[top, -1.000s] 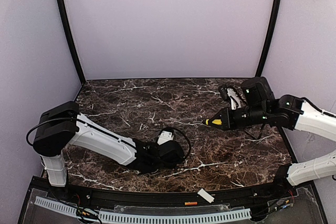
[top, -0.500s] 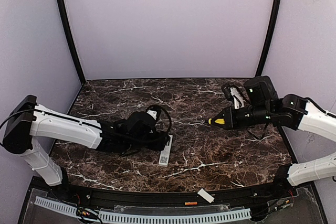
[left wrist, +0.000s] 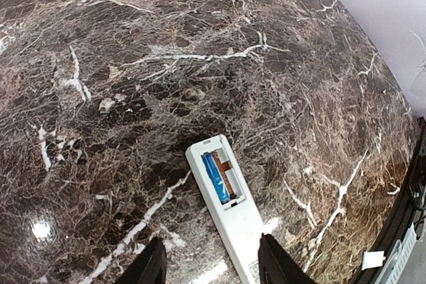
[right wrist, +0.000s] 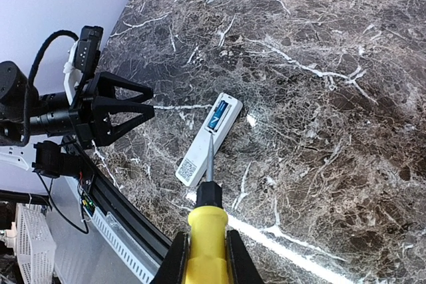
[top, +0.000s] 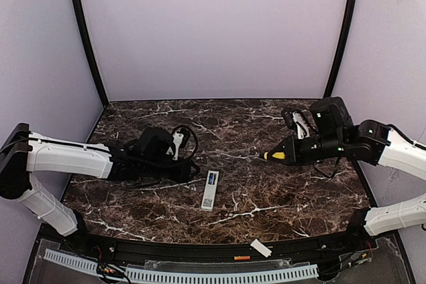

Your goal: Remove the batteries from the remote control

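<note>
Leftward and clear of the slim white rectangular plastic remote control point(top: 210, 189) is where the left gripper point(right wrist: 150, 103) has drawn since half a second ago, when it lay right beside it; its black fingers are spread, holding nothing. That remote lies flat on the dark brown marble-patterned table point(top: 266, 131), near its middle front. Its long axis runs near to far, leaning slightly right. The open compartment end points away from the arm bases and the QR-code sticker point(right wrist: 188, 167) end toward them; the code is too small to read. A blue battery point(left wrist: 214, 176) sits in the compartment. The right gripper point(right wrist: 206, 257) is pinched on the yellow-handled screwdriver point(right wrist: 208, 221), well apart from the remote in the top view.
</note>
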Robot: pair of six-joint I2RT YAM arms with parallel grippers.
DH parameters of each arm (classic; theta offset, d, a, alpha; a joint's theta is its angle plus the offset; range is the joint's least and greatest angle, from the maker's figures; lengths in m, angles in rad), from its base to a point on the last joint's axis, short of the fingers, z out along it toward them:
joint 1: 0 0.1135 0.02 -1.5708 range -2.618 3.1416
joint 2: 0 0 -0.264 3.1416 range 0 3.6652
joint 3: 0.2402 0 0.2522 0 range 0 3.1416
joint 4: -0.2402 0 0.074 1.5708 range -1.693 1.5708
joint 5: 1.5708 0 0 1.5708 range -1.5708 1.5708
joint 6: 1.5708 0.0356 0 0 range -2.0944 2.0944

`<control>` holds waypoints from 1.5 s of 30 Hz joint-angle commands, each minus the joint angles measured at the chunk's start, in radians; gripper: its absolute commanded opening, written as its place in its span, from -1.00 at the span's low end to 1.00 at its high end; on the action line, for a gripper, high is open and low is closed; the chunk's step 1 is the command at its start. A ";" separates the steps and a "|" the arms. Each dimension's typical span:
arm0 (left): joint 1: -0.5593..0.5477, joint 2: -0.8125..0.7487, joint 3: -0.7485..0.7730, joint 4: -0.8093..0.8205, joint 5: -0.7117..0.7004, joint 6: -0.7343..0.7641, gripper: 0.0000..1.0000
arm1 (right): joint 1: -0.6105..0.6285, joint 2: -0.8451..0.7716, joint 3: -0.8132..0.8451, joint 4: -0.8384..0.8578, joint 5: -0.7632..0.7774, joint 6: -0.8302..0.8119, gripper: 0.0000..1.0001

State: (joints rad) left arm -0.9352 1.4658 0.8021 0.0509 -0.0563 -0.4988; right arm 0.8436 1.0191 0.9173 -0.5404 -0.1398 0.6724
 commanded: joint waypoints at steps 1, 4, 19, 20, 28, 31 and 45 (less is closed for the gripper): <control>0.041 0.015 -0.022 -0.030 0.138 0.001 -0.10 | -0.006 0.012 -0.023 0.011 -0.048 0.037 -1.00; 0.060 0.049 -0.022 -0.012 0.174 -0.013 -0.21 | -0.006 0.042 -0.042 0.046 -0.097 0.058 -1.00; 0.127 0.184 0.025 0.000 0.250 -0.006 -0.47 | 0.013 0.295 -0.011 0.227 -0.188 0.133 -1.00; 0.130 0.189 0.031 0.001 0.260 -0.004 -0.47 | 0.016 0.320 0.000 0.233 -0.189 0.134 -1.00; 0.137 0.247 0.061 0.008 0.310 0.033 -0.48 | 0.034 0.439 0.052 0.281 -0.190 0.167 -1.00; 0.137 0.261 0.068 0.023 0.333 0.043 -0.48 | 0.042 0.480 0.076 0.288 -0.194 0.171 -1.00; 0.147 0.303 0.069 0.072 0.389 0.058 -0.50 | 0.052 0.614 0.151 0.286 -0.169 0.188 -1.00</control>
State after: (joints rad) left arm -0.8001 1.7676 0.8528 0.1040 0.3141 -0.4519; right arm 0.8856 1.6024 1.0370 -0.2798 -0.3183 0.8478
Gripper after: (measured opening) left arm 0.250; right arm 0.136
